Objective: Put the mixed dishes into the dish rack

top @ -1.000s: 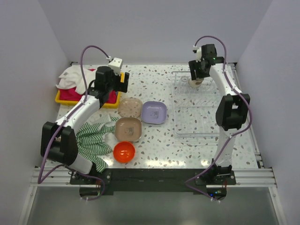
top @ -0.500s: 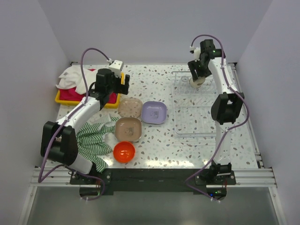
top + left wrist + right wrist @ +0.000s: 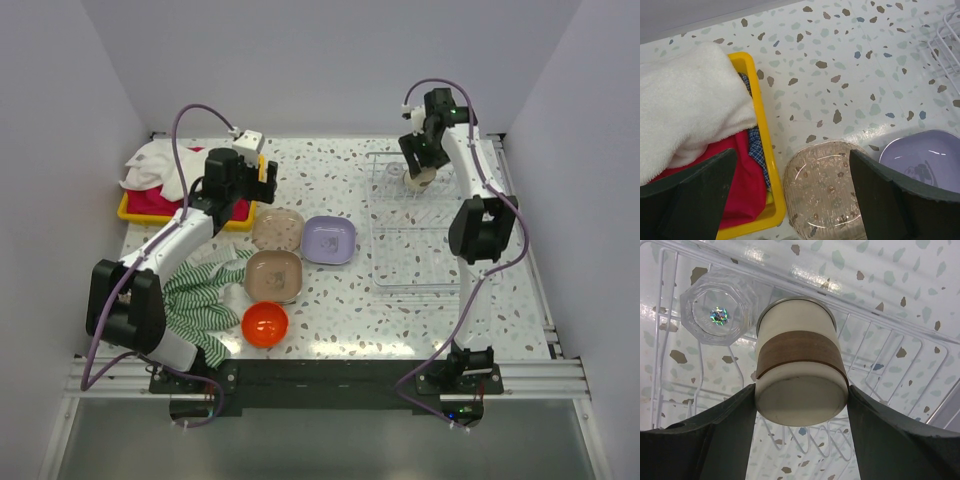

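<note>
Where the right wrist camera looks down, the right gripper [image 3: 801,407] is clamped on a beige cylindrical cup with a brown band [image 3: 799,352]. One finger presses each side, the cup's base faces the camera and its mouth faces the white thin-wire dish rack [image 3: 892,357]. Whether the rim touches the wires cannot be told. A small clear faceted glass [image 3: 719,314] stands in the rack just beside the cup, at the rack's far end in the top view.

The left gripper [image 3: 795,200] is spread wide and holds nothing. It hangs above a tan speckled rounded-square plate [image 3: 822,192] on the table. A lilac square plate [image 3: 925,157] lies just beside that plate, partly cut off by one finger and the frame edge. A yellow plastic tray [image 3: 762,135] carrying a white towel [image 3: 690,105] sits to the other side.

In the top view, a second tan plate [image 3: 274,275] and a glossy orange bowl [image 3: 265,323] lie near a green striped cloth [image 3: 195,295], which the left arm partly hides.
</note>
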Robot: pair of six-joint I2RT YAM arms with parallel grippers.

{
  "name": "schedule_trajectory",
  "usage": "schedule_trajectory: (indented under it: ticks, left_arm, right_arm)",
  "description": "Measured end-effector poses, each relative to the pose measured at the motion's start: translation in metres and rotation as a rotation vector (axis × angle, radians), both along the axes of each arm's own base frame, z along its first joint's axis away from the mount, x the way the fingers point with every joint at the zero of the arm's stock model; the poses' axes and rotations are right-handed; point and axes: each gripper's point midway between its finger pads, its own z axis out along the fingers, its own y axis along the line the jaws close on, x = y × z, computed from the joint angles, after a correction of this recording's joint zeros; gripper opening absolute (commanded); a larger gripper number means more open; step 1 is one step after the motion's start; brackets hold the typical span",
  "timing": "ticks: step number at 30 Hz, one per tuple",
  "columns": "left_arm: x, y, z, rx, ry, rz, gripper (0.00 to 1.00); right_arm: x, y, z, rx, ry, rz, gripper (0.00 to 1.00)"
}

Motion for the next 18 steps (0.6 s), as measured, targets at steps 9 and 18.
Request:
schedule_trajectory:
  ticks: [9, 18]
  left_arm:
    - [-0.001, -0.003, 0.001, -0.009, -0.001, -0.018, 1.00]
    - [-0.005, -0.005, -0.001, -0.014, 0.004, -0.032, 1.00]
  right_arm:
    - [-0.001, 0.000, -0.013, -0.004, 0.032, 0.006, 0.48]
    - [-0.001, 0.000, -0.013, -0.005, 0.037, 0.010, 0.36]
